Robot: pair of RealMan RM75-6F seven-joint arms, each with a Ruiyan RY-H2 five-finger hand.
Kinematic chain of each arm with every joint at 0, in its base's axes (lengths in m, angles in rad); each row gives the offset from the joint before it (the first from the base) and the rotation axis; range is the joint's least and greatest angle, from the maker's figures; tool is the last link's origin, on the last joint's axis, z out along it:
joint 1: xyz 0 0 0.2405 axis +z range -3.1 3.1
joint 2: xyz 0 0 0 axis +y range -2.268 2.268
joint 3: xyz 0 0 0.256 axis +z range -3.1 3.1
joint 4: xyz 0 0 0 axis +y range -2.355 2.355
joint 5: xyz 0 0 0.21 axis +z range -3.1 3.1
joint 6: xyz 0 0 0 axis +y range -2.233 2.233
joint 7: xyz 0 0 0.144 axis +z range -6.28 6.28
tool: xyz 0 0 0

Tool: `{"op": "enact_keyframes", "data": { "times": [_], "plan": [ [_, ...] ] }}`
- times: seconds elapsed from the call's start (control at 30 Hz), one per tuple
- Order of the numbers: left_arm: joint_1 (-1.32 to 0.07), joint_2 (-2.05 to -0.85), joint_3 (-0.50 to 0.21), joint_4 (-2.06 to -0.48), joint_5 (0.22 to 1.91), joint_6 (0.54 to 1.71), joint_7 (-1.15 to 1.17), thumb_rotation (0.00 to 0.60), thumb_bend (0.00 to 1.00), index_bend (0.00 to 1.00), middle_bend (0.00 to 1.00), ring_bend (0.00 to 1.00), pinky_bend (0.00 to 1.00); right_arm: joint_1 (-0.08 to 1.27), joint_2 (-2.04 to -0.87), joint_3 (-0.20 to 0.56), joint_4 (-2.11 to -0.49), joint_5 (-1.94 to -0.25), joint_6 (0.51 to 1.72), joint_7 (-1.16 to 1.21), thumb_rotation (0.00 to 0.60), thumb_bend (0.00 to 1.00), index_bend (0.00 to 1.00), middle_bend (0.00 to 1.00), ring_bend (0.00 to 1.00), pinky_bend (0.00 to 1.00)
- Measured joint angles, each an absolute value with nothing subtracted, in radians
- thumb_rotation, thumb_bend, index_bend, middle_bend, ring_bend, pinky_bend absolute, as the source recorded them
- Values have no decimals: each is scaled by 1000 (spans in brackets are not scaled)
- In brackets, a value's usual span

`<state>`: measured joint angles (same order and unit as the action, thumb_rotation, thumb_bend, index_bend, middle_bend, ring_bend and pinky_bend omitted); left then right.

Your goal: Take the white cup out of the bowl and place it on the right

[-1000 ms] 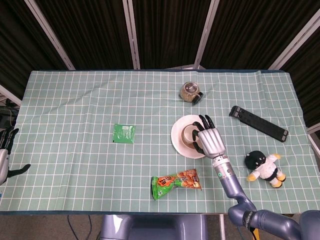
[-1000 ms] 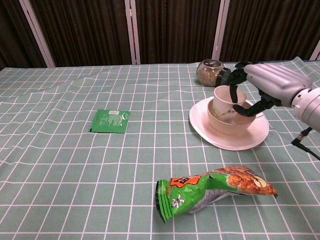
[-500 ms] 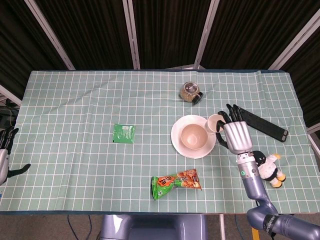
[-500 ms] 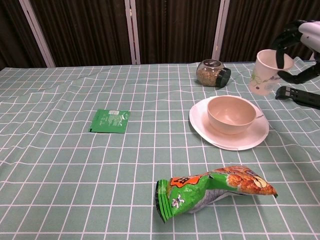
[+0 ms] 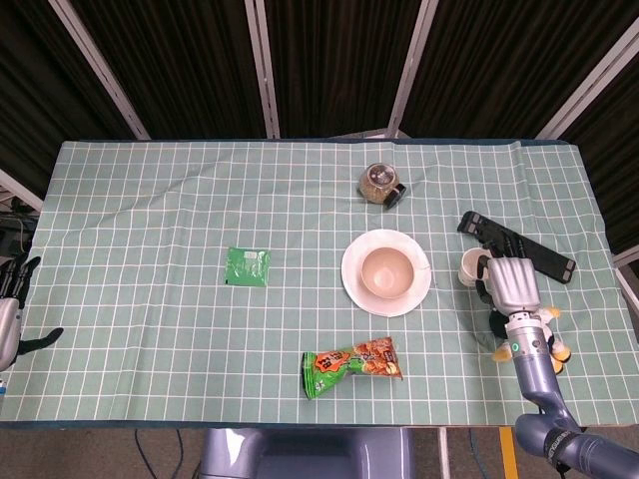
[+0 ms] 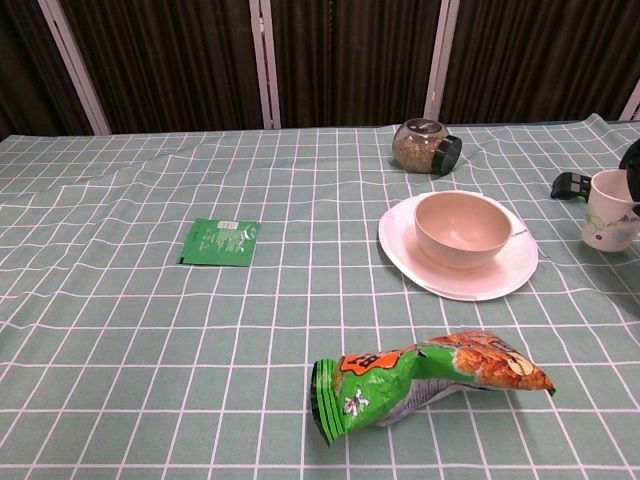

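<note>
1. Moved: white cup (image 5: 470,267) is out of the bowl (image 5: 385,271); a second ago it sat inside, half a second ago it was in the air above the plate's right edge; now it's low, right of the plate (image 5: 351,282), well apart from it
2. Cup upright in chest view (image 6: 612,211), at or just above the tablecloth; can't tell whether the base touches
3. Right hand (image 5: 509,283) is wrapped on the cup's right side, fingers closed around it; not let go yet
4. Bowl is empty, sitting on the plate, undisturbed
5. Meaning: take-out done, placement nearly done; my guess is what's left is to settle the cup and release
6. Risk: black bar (image 5: 517,246) just behind the cup, plush toy (image 5: 544,342) just beside the wrist; tight spot for pulling back
7. Left hand (image 5: 10,299) is at the far left edge, off the table; mostly cut off, fingers open
8. Elsewhere: jar (image 5: 379,183) behind the plate, green packet (image 5: 248,266) left, snack bag (image 5: 351,363) in front; table (image 5: 150,200) covered in green check cloth
</note>
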<state>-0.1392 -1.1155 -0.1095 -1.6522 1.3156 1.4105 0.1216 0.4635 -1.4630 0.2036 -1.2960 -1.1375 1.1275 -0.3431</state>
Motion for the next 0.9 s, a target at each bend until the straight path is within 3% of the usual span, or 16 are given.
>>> {"op": "enact_keyframes", "data": {
  "times": [0.17,0.27,0.33,0.43,0.6,0.9],
  "plan": [
    [-140,-1115,-111,-1648,1312,1407,116,600,110,0,0,0,0,468,-1488,191,-1258,-1098,1083,-363,600,344,650,229,0,0],
    [-141,-1114,-112,-1647,1311,1406,114,600,110,0,0,0,0,469,-1485,185,-1261,-1095,1076,-373,600,296,623,157,0,0],
    [-141,-1114,-111,-1647,1312,1406,114,600,109,0,0,0,0,469,-1480,183,-1268,-1089,1071,-385,600,278,479,60,0,0],
    [-141,-1114,-111,-1648,1314,1408,113,600,111,0,0,0,0,469,-1468,179,-1292,-1080,1068,-408,600,247,233,0,0,0],
    [-138,-1112,-111,-1649,1318,1414,107,600,109,0,0,0,0,459,-1443,180,-1351,-1078,1100,-424,600,183,29,0,0,0],
    [-140,-1110,-106,-1640,1318,1403,105,600,110,0,0,0,0,389,-1373,156,-1450,-1175,1230,-352,600,141,0,0,0,0]
  ]
}}
